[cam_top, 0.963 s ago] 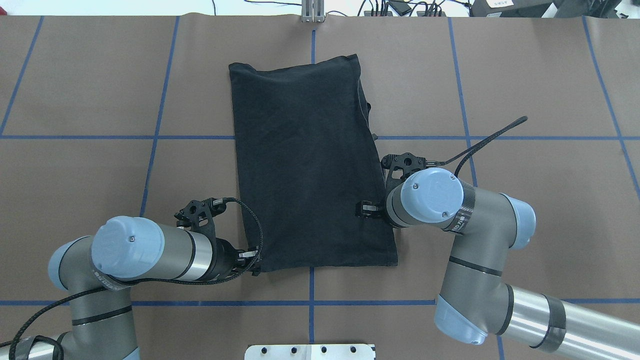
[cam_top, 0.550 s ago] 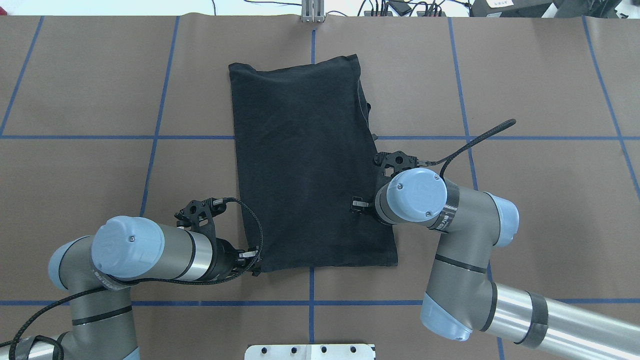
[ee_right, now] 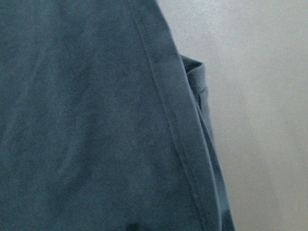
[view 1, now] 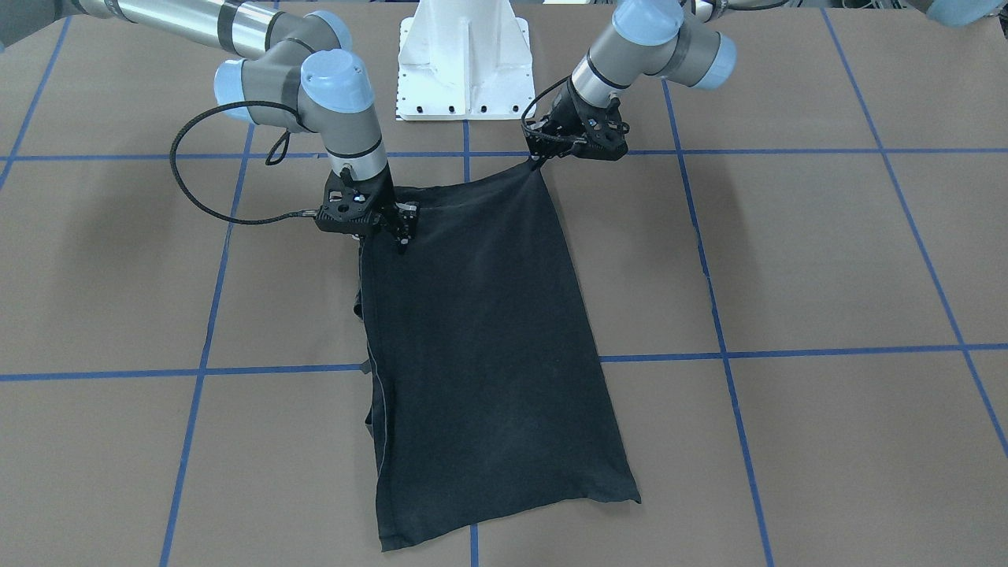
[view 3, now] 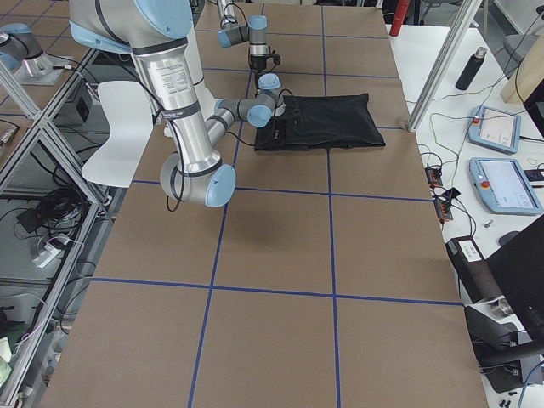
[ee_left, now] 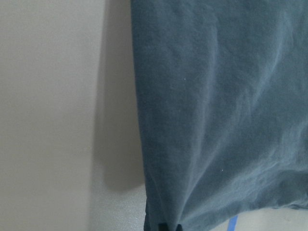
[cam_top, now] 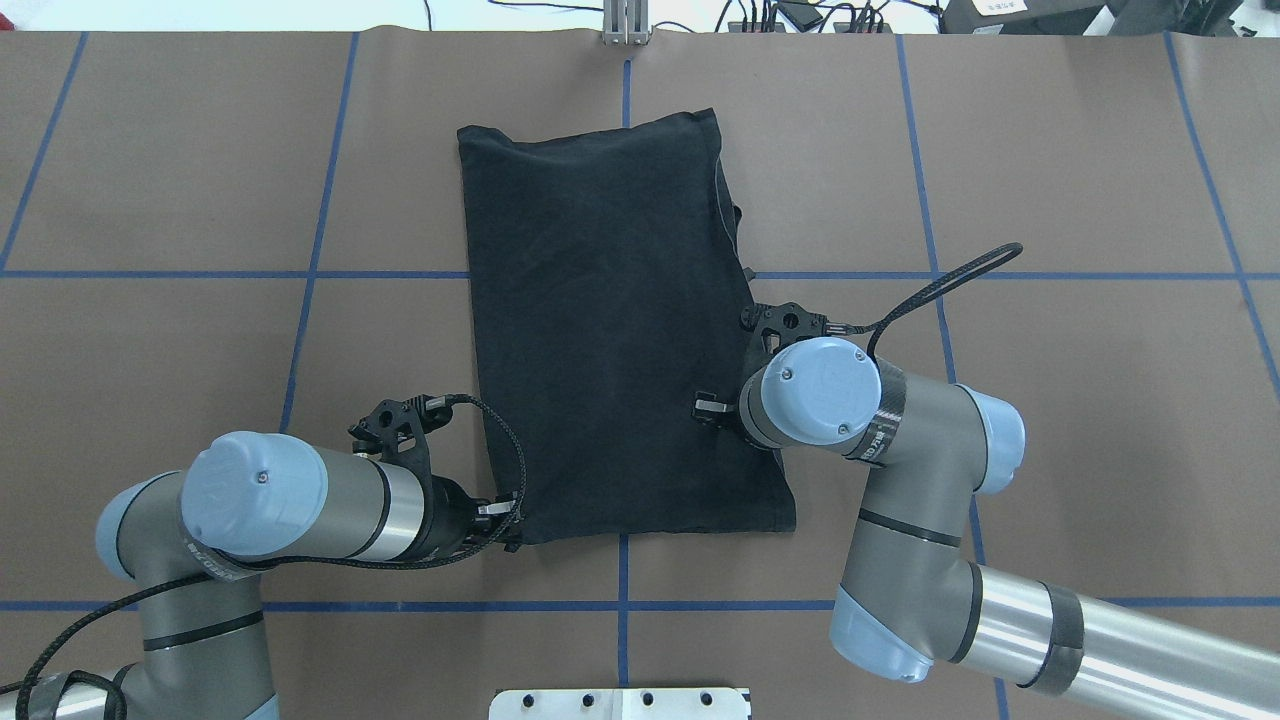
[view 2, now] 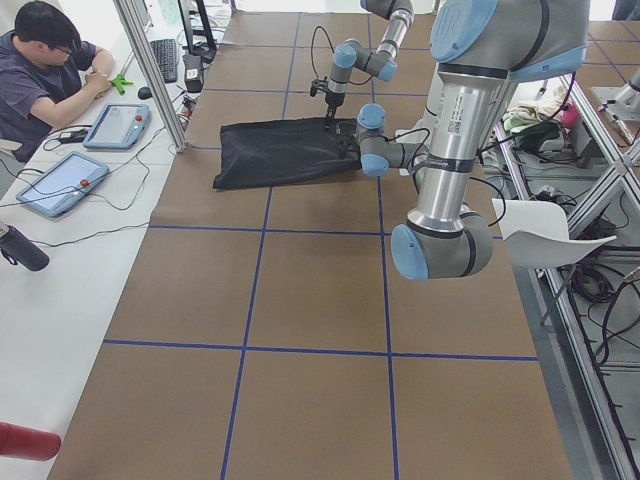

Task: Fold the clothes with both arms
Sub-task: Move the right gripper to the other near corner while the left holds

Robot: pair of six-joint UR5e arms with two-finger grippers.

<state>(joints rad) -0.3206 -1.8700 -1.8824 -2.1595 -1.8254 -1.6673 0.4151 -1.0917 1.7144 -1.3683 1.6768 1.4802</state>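
The black T-shirt [cam_top: 610,330] lay plain side up on the brown tabletop [cam_top: 1050,150], folded into a long panel that ran away from the robot, with a sleeve edge peeking out along its right side. The left hand [view 1: 539,160] was pinched onto the shirt's near left corner, drawing the cloth up into a small peak. The right hand [view 1: 398,230] was over the shirt near its right edge, and I could not tell whether its fingers were apart or closed.

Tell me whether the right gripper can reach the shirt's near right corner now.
Likely yes. The right gripper is over the T-shirt by its right edge, only flat cloth between it and that corner; the left gripper is at the other near corner.
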